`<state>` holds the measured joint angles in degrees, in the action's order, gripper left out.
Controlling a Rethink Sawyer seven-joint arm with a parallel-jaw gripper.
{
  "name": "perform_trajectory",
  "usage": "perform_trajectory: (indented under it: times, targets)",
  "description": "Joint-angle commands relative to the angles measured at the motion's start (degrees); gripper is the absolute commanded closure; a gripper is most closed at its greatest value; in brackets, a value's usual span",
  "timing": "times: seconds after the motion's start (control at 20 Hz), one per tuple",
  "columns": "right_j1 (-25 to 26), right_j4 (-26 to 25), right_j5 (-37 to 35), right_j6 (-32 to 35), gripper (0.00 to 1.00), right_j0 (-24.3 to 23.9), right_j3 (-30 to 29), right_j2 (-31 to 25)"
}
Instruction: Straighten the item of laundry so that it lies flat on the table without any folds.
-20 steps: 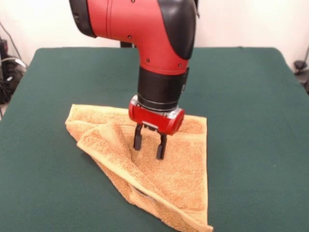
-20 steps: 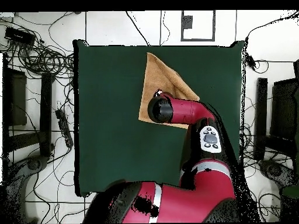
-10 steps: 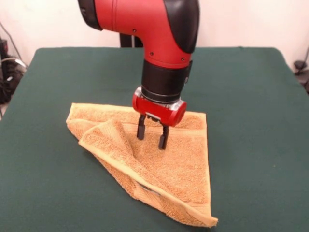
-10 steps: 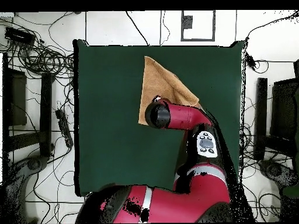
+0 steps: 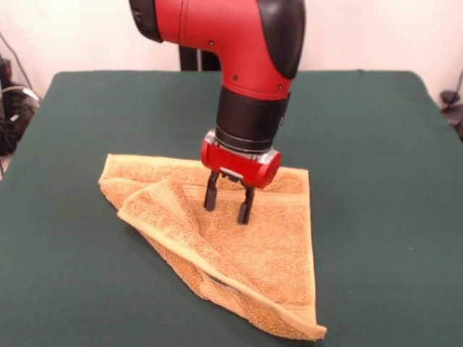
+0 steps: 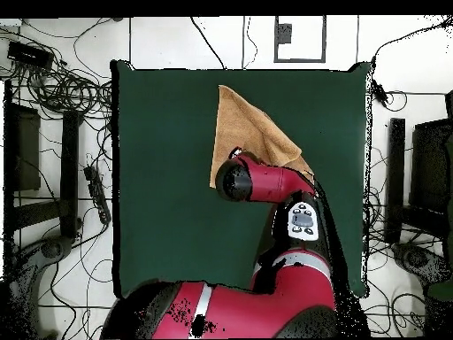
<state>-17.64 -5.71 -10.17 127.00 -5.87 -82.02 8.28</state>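
The orange-tan towel (image 5: 246,253) lies on the dark green table (image 5: 376,217), folded over diagonally into a rough triangle, with a thick folded edge running from its left corner down to the near corner. In the overhead view the towel (image 6: 243,128) is a triangle near the table's top middle (image 6: 159,177). My gripper (image 5: 226,205) hangs straight down over the middle of the towel, open and empty, its fingertips just above or touching the cloth. The arm hides the gripper from above.
The red arm (image 6: 265,181) reaches from the bottom of the overhead view across the table's lower right part. Cables and equipment (image 6: 62,88) lie on the floor around the table. Green cloth stretches wide on both sides of the towel.
The gripper has moved slightly right and toward the far side over the towel. The towel's near corner shifted a little early on, then lay still.
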Motion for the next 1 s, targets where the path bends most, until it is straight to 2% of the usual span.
perform_trajectory:
  times: [0.05,0.4,0.75,1.0]
  targets:
    - [6.77,2.89,7.27,13.6,0.0,3.26,-6.1,1.51]
    - [9.42,5.92,13.55,14.72,0.0,5.73,-5.73,5.21]
    - [10.94,8.01,15.91,12.29,0.0,4.64,-4.66,5.54]
    - [12.35,7.65,17.35,10.05,0.0,2.76,-2.85,4.94]
